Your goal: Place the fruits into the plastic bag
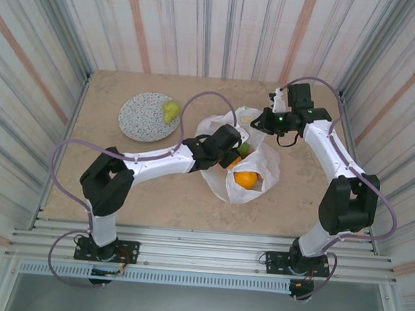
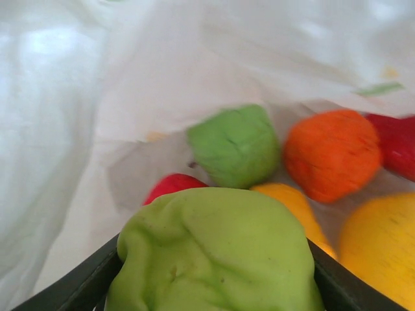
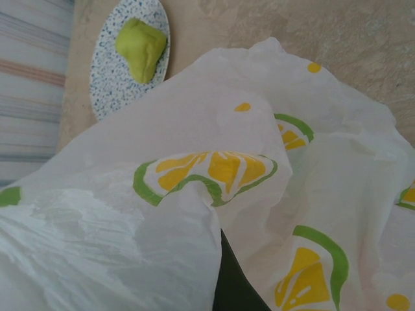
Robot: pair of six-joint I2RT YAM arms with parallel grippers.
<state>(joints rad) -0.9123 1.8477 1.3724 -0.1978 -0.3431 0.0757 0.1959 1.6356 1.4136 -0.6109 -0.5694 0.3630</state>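
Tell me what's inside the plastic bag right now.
Inside the plastic bag: the left claw holding a green fruit, plus a second green fruit, an orange one, red pieces and yellow ones. Anything beneath that pile is covered.

My tally: one plastic bag [image 1: 260, 182], one plate [image 1: 139, 120], eight fruits.
Three are green: the held green fruit [image 2: 214, 259], the loose green fruit [image 2: 235, 146] and the plate's green fruit [image 3: 139, 48]; two red fruits [image 2: 170, 184], one orange fruit [image 2: 331, 154], two yellow-orange fruits [image 2: 382, 246].
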